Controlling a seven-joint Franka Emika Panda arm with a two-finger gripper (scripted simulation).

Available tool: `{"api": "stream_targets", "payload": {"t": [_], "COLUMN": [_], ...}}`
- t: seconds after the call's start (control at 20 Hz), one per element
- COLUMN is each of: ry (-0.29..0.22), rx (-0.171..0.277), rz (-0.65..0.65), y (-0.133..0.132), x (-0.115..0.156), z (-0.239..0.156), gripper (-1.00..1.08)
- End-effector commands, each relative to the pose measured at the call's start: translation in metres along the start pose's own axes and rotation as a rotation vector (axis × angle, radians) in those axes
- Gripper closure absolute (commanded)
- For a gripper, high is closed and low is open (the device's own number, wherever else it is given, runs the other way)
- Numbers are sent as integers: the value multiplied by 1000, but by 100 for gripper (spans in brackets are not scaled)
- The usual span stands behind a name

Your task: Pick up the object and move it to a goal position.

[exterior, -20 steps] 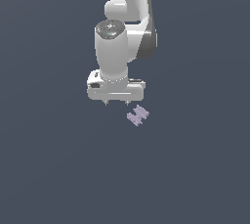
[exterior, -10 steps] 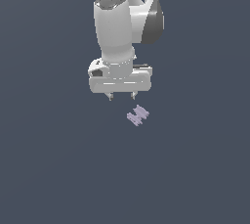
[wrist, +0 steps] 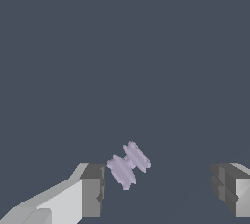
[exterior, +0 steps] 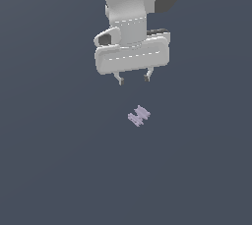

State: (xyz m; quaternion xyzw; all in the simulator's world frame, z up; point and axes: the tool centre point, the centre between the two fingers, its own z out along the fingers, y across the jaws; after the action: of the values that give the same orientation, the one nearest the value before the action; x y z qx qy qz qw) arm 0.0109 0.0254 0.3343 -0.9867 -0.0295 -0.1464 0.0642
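Object (wrist: 129, 164), a tiny lilac H-like piece, lies flat on the floor below and between the spread, empty jaws of the gripper (exterior: 133, 78) (nearer one finger), its long axis skewed to their closing line.

The hand (exterior: 133, 79) has shifted over the object (exterior: 139, 115).

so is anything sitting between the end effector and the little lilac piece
Nothing visible is. The end effector is open, apart from the lilac piece, with only bare dark surface between them. In the wrist view the piece lies in the open gap between the fingers, untouched.
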Motion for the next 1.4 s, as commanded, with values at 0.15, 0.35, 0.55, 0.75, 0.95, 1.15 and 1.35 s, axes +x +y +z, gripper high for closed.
{"api": "stream_targets", "payload": {"t": [0.15, 0.35, 0.55, 0.75, 0.95, 1.15, 1.35], "ry": [91, 149, 200, 241, 273, 294, 303], "rx": [9, 2, -15, -40, -73, -113, -158], "rz": [-53, -95, -140, -187, -235, -284, -332], "y": [-28, -49, -70, -92, -113, -133, -150], "x": [11, 16, 17, 17, 14, 10, 6], "z": [-44, -71, -94, -110, -119, -121, -114], "gripper": [-60, -60, -60, -60, -60, -60, -60]}}
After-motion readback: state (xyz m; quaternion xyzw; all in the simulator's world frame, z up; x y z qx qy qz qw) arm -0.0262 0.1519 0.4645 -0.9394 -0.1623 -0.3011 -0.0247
